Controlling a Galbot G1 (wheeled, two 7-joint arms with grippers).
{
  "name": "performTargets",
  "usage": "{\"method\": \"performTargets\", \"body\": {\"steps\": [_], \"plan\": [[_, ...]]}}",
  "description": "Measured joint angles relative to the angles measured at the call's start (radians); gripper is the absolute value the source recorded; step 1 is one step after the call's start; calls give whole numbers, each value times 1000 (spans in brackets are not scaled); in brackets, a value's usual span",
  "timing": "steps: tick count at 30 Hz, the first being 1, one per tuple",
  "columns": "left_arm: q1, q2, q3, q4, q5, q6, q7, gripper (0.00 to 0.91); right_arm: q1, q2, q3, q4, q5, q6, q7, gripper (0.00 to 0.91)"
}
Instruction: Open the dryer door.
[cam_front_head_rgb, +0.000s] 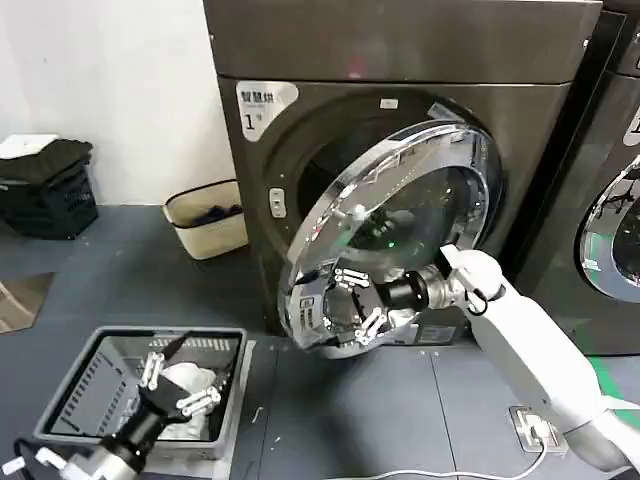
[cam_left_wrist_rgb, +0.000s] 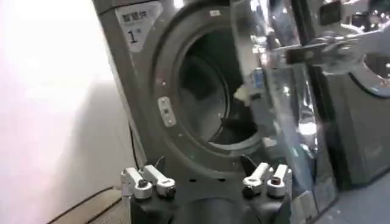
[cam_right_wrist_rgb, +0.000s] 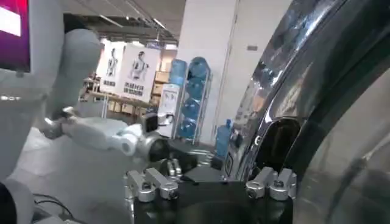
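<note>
Evidently mid-swing: the dryer door (cam_front_head_rgb: 400, 235) stands partly open off the No. 1 machine's front, right gripper (cam_front_head_rgb: 352, 305) spread, unclenched against its lower chrome rim; next, push wider; left gripper (cam_front_head_rgb: 178, 385), fingers apart, idles above the laundry basket (cam_front_head_rgb: 75, 395).

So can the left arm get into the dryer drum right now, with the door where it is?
Probably yes. The dryer door is swung partly open toward the right, leaving the drum opening clear on the left gripper's side, though that gripper hangs low over the laundry basket.
</note>
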Motion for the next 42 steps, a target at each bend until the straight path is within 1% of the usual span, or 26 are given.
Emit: {"method": "performTargets", "body": {"steps": [11,21,27,35,42], "plan": [[-172,66,49,94,-64,20,4,907,-46,-45,54,14,2,5,-1,907],[-337,105,103,189,-110,39,18,907,-106,-89,112,7,-35,1,1,907],[-416,123,130,231,-126,45,27,907,-155,-114,163,12,-39,1,1,907],[-498,150,173,294,-143,44,36,907,-260,-172,279,58,-20,-7,1,907],[-595,157,281,360,-136,39,55,907,-430,-245,469,132,18,-3,1,907]]}}
